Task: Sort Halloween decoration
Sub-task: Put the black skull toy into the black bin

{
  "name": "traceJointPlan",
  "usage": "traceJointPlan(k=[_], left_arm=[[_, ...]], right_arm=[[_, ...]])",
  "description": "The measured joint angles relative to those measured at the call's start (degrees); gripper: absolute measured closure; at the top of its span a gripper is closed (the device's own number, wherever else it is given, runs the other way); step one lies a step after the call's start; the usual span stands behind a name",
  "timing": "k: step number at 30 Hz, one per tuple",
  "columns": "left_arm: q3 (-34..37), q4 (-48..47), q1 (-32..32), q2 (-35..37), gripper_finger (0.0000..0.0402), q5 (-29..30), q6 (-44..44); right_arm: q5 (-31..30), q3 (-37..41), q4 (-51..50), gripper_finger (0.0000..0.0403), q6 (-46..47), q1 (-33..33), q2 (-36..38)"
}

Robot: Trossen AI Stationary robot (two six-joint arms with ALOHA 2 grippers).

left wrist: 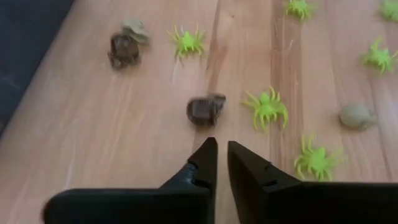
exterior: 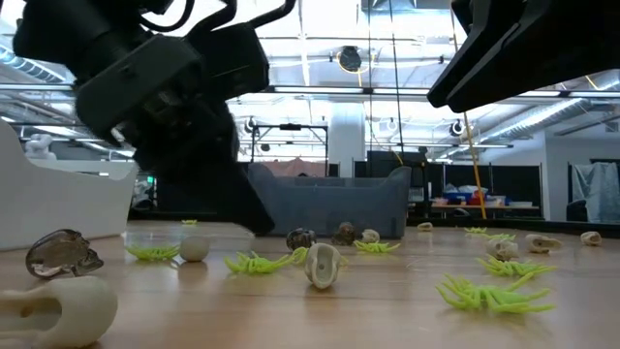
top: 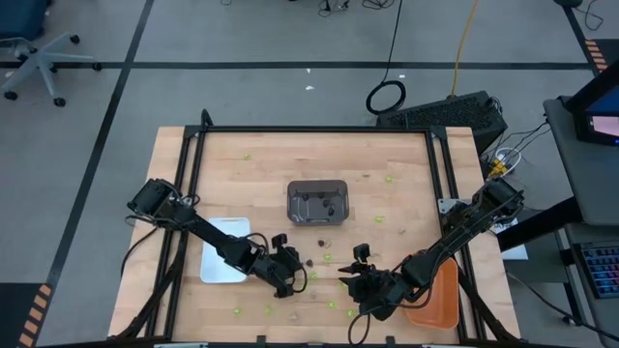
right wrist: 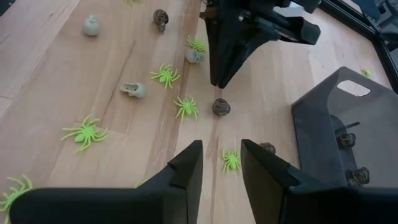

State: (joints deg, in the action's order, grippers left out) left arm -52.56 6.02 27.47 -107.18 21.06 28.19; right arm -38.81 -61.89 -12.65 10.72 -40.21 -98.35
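The left tool point(left wrist: 221, 163) hangs low over the worktop point(top: 261, 174), its fingers nearly together and grasping nothing; a dark brown skull point(left wrist: 206, 109) lies just ahead of the tips. The right tool point(right wrist: 219, 163) waits near the orange tray point(top: 437, 295) at five o'clock, fingers parted and empty. Lime-green spiders point(left wrist: 267, 108), dark skulls and pale tan skulls point(right wrist: 133, 89) lie scattered across the worktop's six o'clock half. The dark grey tray point(top: 317, 201) sits at the centre, the white tray point(top: 221, 253) at eight o'clock.

From the left wrist view I count six green spiders point(left wrist: 266, 109), two dark skulls point(left wrist: 205, 110) and two tan skulls point(left wrist: 357, 116). Overhead: three trays point(top: 317, 201), two arms.
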Motion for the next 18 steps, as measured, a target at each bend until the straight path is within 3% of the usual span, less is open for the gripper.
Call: traceJointPlan(k=[11, 18], left_arm=[[0.0, 3.6, -1.0, -0.1, 0.0219, 2.9, -7.9], [0.0, 7.4, -2.4, -3.5, 0.0195, 1.9, -9.5]], right_arm=[[0.1, 0.0, 0.0, 0.0309, 0.0, 0.1, 0.0], [0.1, 0.0, 0.1, 0.0309, 0.1, 0.2, 0.0]])
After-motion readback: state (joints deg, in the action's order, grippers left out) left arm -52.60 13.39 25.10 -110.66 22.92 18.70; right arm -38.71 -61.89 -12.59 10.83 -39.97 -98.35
